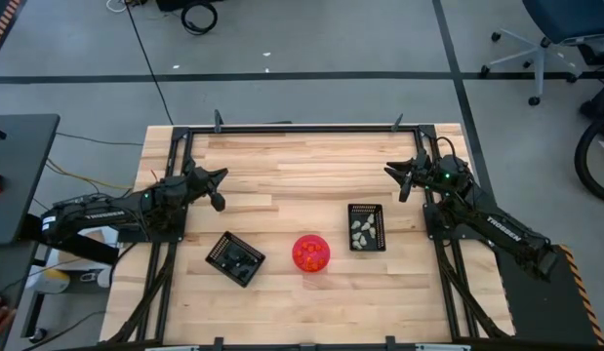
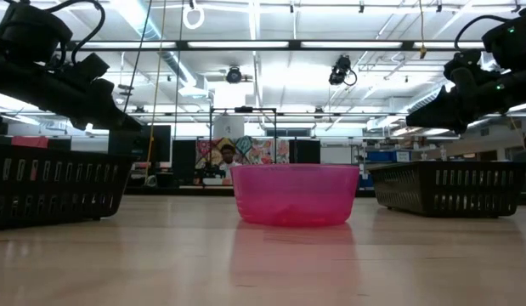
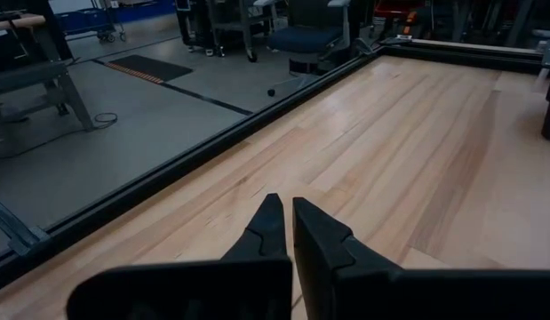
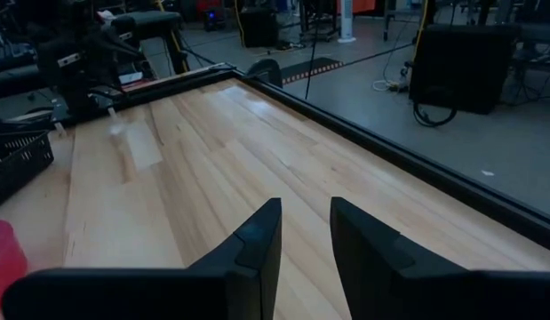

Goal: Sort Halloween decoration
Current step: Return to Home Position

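Halloween decoration pieces are seen gathered in containers along the near half of the tabletop (image 1: 302,166). Pale whitish ones (image 1: 363,230) lie in the black tray (image 1: 366,208) on the right, and orange ones (image 1: 311,253) fill the pink bowl (image 1: 295,244) in the middle. The tilted black tray (image 1: 245,243) on the left holds something dark that cannot be told apart from its grid. No loose piece is made out on the bare wood.

The pieces are judged to be very light, stiff, smooth plastic, so they are likely to skid or pop out if pinched off-centre. A hold is best taken from above, across the narrowest part of the body, with the fingertips only. Inside a tray the walls leave little room, so a steep approach is called for.

The left end effector (image 1: 220,188) is held above the wood near the left edge, its fingers all but closed on nothing. The right end effector (image 1: 399,180) is held near the right edge, its fingers slightly parted and empty.
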